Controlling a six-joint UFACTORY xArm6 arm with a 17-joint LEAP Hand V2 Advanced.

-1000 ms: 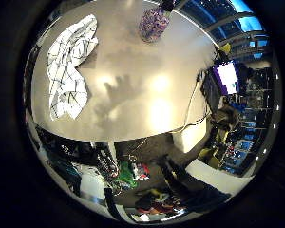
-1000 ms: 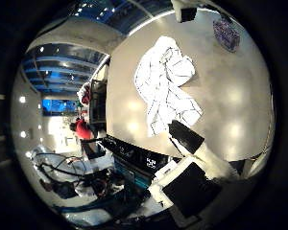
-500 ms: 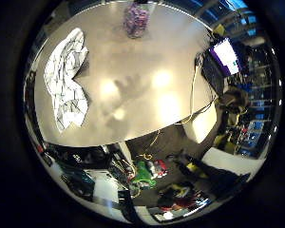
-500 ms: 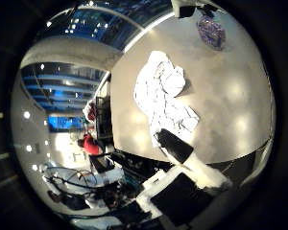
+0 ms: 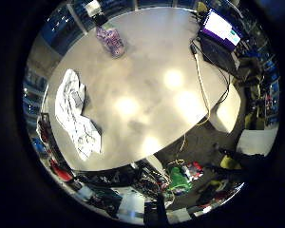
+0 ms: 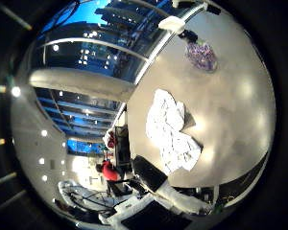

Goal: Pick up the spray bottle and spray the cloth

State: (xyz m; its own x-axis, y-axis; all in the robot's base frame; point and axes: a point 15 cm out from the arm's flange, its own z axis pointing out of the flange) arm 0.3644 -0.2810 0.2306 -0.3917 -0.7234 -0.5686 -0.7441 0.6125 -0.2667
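The spray bottle (image 5: pixel 110 40), purple and pink patterned, stands on the pale table (image 5: pixel 152 85) near its far edge. In the right thumb side palm view it (image 6: pixel 202 56) also stands on the table. The cloth (image 5: pixel 78 112), white with dark lines, lies crumpled on the table, well away from the bottle; the right thumb side palm view shows it too (image 6: pixel 173 129). My right hand (image 6: pixel 175 23) is high above the table, away from both.
A laptop with a lit screen (image 5: pixel 221 27) sits at one table corner. A white box (image 5: pixel 228 100) stands beside the table's edge. Cluttered floor with coloured items (image 5: pixel 180 176) lies beyond the table. Black and white robot parts (image 6: pixel 163 182) show near the cloth's side.
Both views have shifted and the table looks smaller, so the camera has risen and turned. The bottle and cloth lie where they were on the table.
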